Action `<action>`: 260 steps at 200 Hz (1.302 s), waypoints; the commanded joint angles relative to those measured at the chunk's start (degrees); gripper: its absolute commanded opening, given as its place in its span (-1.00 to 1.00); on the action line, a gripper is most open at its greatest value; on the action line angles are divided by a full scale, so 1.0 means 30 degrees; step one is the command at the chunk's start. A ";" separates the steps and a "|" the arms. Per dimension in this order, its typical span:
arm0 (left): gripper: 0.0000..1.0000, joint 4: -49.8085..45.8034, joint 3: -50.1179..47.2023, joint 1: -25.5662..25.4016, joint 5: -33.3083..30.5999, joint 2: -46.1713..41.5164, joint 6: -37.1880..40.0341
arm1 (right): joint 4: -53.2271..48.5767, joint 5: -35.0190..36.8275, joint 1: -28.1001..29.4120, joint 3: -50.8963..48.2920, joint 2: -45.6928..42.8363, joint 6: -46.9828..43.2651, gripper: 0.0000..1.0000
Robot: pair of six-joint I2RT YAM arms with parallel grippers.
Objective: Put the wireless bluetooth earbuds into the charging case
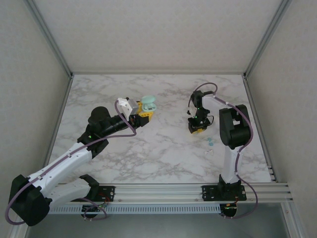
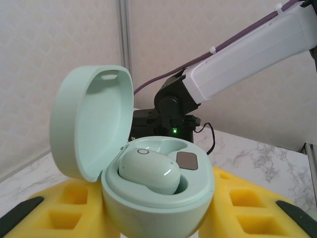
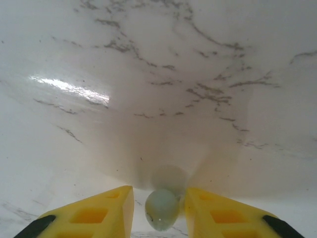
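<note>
The charging case (image 2: 158,208), pale green-blue, sits clamped between the yellow fingers (image 2: 54,208) of my left gripper (image 1: 144,113), held above the table at centre left. Its lid (image 2: 91,121) stands open to the left. One earbud (image 2: 148,171) lies in the case's left socket; the other socket is empty, beside a dark pad. My right gripper (image 1: 197,127) points down at the table, right of centre. A second earbud (image 3: 162,208) lies between its yellow fingers (image 3: 99,213), touching the right one, with a gap to the left one.
Two tiny teal bits (image 1: 210,141) and a small white piece (image 1: 208,152) lie on the marble table (image 1: 163,158) just right of the right gripper. Grey walls and aluminium posts close in the table. The right arm (image 2: 247,59) reaches across behind the case.
</note>
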 commanded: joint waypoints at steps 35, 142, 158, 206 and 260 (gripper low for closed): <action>-0.50 0.0272 0.0317 -0.0183 -0.0010 0.0003 0.0134 | -0.0584 0.0704 0.0212 0.0604 0.0521 -0.0270 -0.43; -0.50 0.0201 0.0290 -0.0183 -0.0163 0.0095 0.0296 | -0.0171 -0.2194 0.0196 0.0733 -0.2427 0.1442 -0.65; -0.51 0.0084 0.0311 -0.0183 -0.0309 0.0121 0.0508 | 0.0253 -0.4874 -0.0001 0.0560 -0.4267 0.2283 -0.65; -0.52 0.0216 0.0458 0.0217 0.0240 0.0857 0.0689 | 0.3178 -1.5236 -0.0278 0.0371 -0.9298 0.5805 -0.65; -0.52 0.0494 0.1307 0.0347 0.1908 0.2151 0.0988 | 0.7371 -2.0344 0.0466 0.0467 -1.1619 0.9644 -0.63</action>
